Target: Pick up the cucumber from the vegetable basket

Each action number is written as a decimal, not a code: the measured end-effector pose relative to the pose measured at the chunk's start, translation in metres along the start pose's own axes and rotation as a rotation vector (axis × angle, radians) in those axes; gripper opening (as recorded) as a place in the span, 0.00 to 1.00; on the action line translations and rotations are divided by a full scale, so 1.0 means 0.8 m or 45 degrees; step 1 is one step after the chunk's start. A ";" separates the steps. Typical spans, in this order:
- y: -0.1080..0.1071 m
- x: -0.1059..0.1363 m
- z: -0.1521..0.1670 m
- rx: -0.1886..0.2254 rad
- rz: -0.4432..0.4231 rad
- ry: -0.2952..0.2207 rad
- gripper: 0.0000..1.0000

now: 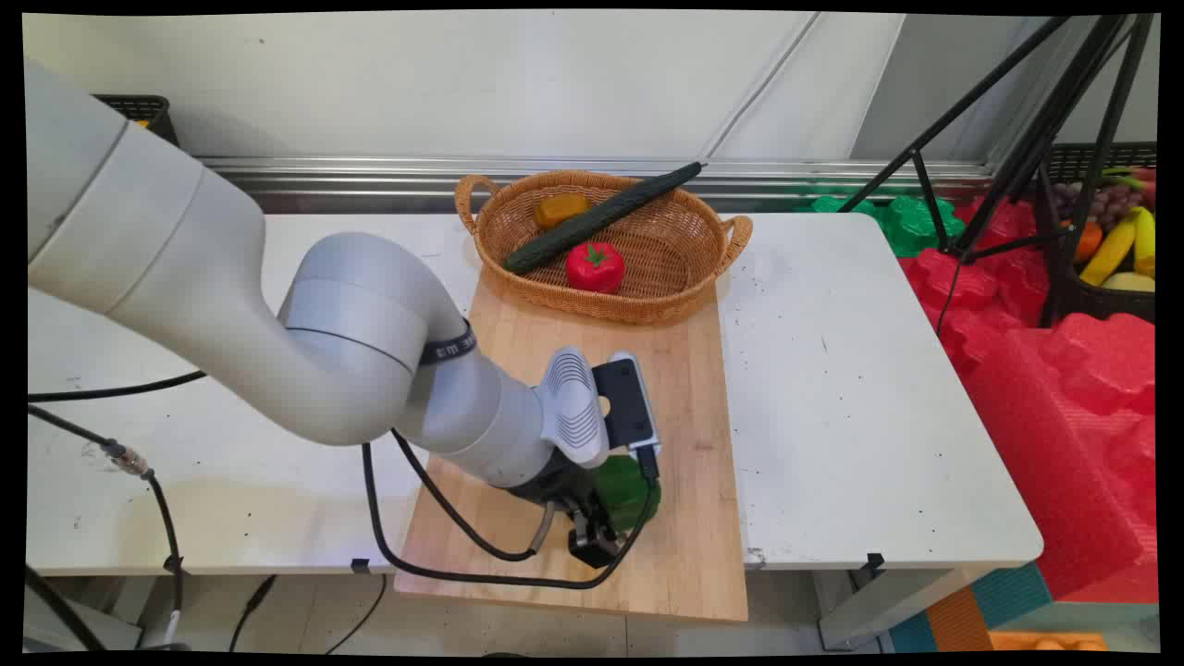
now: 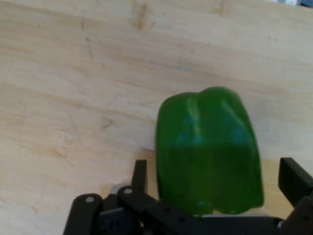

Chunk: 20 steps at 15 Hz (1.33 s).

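Green pepper (image 2: 208,152) lies on the wooden board (image 1: 689,388), near its front edge, between your gripper's (image 2: 215,188) wide-spread fingers (image 2: 139,176); likely light, glossy, slippery — take it across the broad middle.

green pepper (image 2: 208,152), pale wooden board (image 1: 689,388), red tomato (image 1: 595,266), tan basket (image 1: 675,240)
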<state>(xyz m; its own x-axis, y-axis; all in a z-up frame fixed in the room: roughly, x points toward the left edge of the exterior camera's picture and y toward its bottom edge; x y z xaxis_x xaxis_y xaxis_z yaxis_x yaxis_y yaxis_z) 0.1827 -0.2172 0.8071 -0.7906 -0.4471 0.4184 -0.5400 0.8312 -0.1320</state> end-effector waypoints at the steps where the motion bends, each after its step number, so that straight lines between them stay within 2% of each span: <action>1: -0.001 -0.002 -0.001 -0.002 0.007 0.007 1.00; 5: -0.009 -0.007 -0.011 -0.009 0.040 0.042 1.00; 10: -0.026 -0.004 -0.046 -0.012 0.115 0.098 1.00; 17: -0.079 0.003 -0.143 0.002 0.153 0.224 1.00; 20: -0.103 -0.001 -0.173 0.023 0.145 0.246 1.00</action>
<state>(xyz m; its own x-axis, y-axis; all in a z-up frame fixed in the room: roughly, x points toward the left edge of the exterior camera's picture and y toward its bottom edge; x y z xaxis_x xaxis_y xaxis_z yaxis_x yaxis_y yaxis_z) 0.2677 -0.2394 0.9416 -0.7778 -0.2774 0.5640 -0.4567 0.8659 -0.2041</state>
